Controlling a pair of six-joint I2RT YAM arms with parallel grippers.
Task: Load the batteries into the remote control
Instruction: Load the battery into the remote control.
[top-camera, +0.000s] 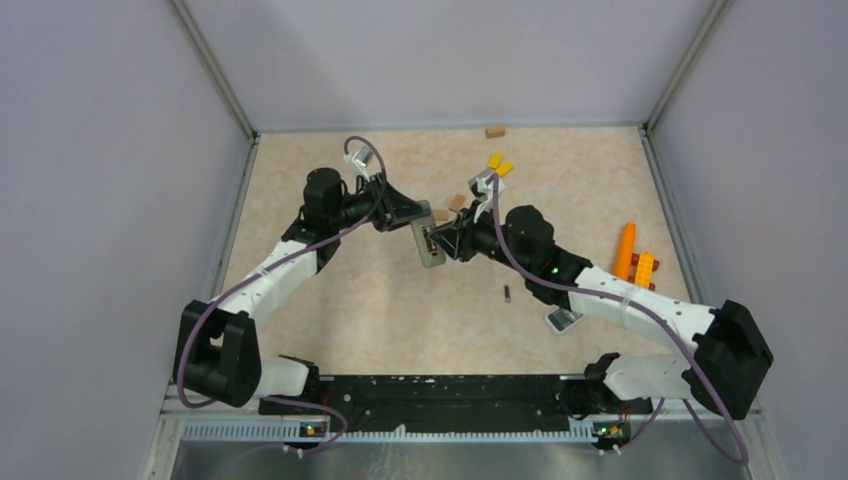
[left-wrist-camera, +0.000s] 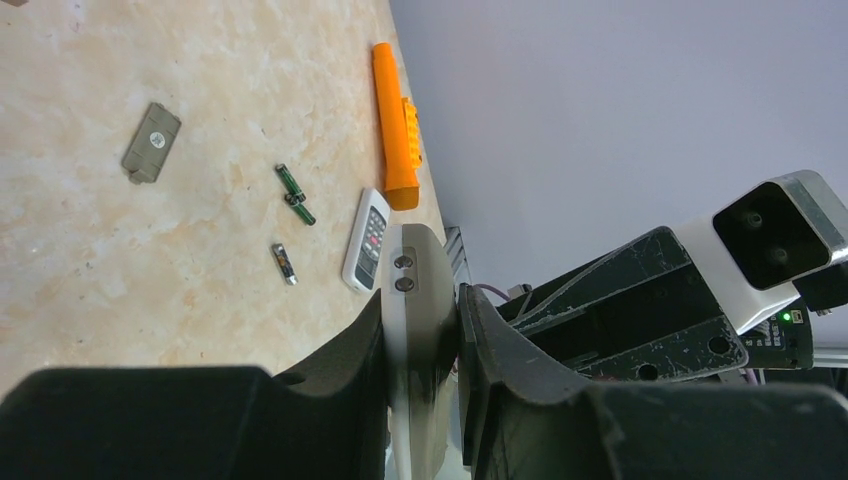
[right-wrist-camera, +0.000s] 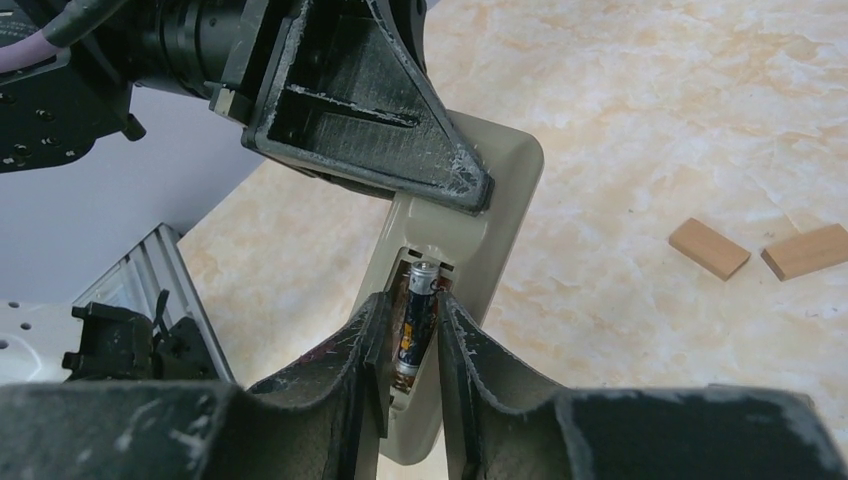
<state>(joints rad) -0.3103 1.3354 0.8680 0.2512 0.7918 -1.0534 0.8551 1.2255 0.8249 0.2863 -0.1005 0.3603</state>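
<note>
My left gripper (left-wrist-camera: 422, 330) is shut on the edge of a grey remote control (left-wrist-camera: 420, 300), holding it above the table (top-camera: 431, 240). In the right wrist view its open battery compartment faces me, with one dark battery (right-wrist-camera: 419, 310) lying in it. My right gripper (right-wrist-camera: 412, 330) stands at the compartment, its fingers slightly apart on either side of that battery, with a thin gap showing on the left. Three more batteries (left-wrist-camera: 285, 264) (left-wrist-camera: 288, 180) (left-wrist-camera: 303, 212) lie loose on the table. From above, the two grippers (top-camera: 410, 222) (top-camera: 437, 243) meet mid-table.
A small white remote (left-wrist-camera: 366, 240) and an orange toy (left-wrist-camera: 393, 128) lie near the right wall. A grey battery cover (left-wrist-camera: 151, 143) lies flat on the table. Wooden blocks (right-wrist-camera: 708, 248) and yellow blocks (top-camera: 497, 163) sit toward the back.
</note>
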